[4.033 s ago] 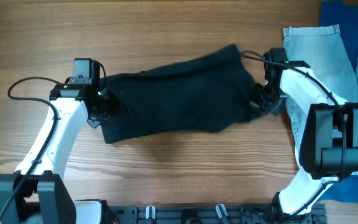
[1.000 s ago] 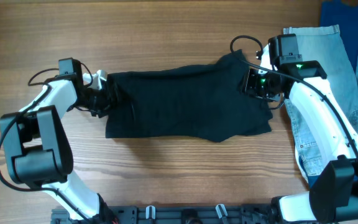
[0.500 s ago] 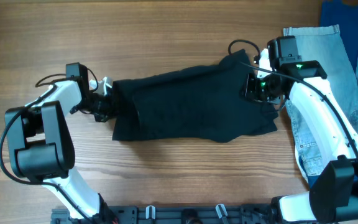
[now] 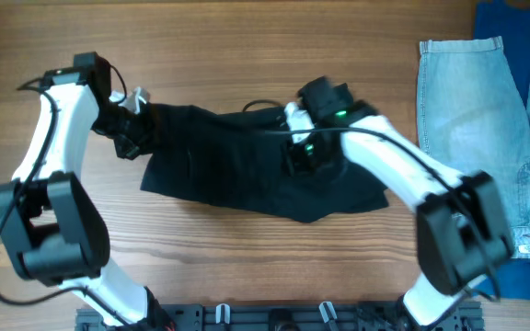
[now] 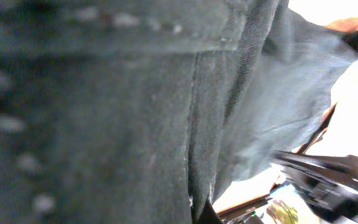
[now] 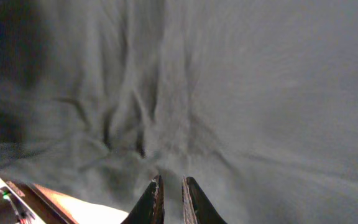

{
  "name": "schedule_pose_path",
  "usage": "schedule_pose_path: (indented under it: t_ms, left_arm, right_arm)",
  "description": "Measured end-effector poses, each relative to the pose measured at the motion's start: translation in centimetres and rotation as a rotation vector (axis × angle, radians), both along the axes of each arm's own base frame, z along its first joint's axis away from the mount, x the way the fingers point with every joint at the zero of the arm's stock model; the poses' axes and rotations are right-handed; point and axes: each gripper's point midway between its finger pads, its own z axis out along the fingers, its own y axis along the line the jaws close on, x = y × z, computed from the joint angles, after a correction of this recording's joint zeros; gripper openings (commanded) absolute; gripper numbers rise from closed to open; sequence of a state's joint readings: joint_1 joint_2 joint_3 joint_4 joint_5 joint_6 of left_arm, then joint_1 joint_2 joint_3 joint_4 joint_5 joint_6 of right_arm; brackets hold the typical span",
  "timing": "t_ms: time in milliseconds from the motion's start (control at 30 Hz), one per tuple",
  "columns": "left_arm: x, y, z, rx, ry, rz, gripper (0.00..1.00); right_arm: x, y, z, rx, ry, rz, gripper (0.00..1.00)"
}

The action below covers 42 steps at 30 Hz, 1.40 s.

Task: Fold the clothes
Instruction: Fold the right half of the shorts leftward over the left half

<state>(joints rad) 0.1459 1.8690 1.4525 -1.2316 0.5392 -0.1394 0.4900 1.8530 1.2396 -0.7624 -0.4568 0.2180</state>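
The black garment [image 4: 219, 170] lies rumpled across the middle of the wooden table [image 4: 247, 46]. My left gripper [image 4: 134, 129] is at its upper left corner, shut on the cloth. In the left wrist view the black garment [image 5: 104, 112] fills the frame with a seam running down it, and only one fingertip of the left gripper [image 5: 204, 214] shows at the bottom. My right gripper [image 4: 300, 154] is over the garment's middle, holding nothing. In the right wrist view its fingers [image 6: 171, 186] are nearly closed, above the wrinkled black garment [image 6: 229, 93].
A pale blue denim garment [image 4: 472, 119] lies flat at the right side of the table. A bright blue cloth [image 4: 513, 23] lies beyond it at the far right corner. Bare wood surrounds the black garment at the back and front.
My right gripper has moved left from the garment's right end to its middle, carrying nothing. My left gripper has shifted up with the left edge.
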Motion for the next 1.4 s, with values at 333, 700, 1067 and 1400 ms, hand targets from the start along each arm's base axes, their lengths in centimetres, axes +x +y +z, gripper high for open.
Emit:
schedule_pose_path:
  t_ms: [333,700,1067,1400]
  left_arm:
    - [0.2,-0.4,5.1,-0.013,-0.156,0.003,0.04]
    - [0.2,-0.5,6.2,-0.015,-0.195,0.003,0.04]
    - [0.3,-0.7,6.3,-0.022,-0.204,-0.002,0.04]
    - [0.5,-7.7,7.7,-0.155,-0.258,-0.135,0.04]
  right_arm:
    - [-2.7,12.2,-5.2,0.233,0.022,0.138,0.11]
    - [-0.6,7.9,-3.2,0.116,0.072,0.010,0.15]
    - [2.6,-7.1,1.1,-0.198,-0.035,-0.227,0.16]
    - [0.0,-10.1,-5.4,-0.338,0.009,-0.260,0.15]
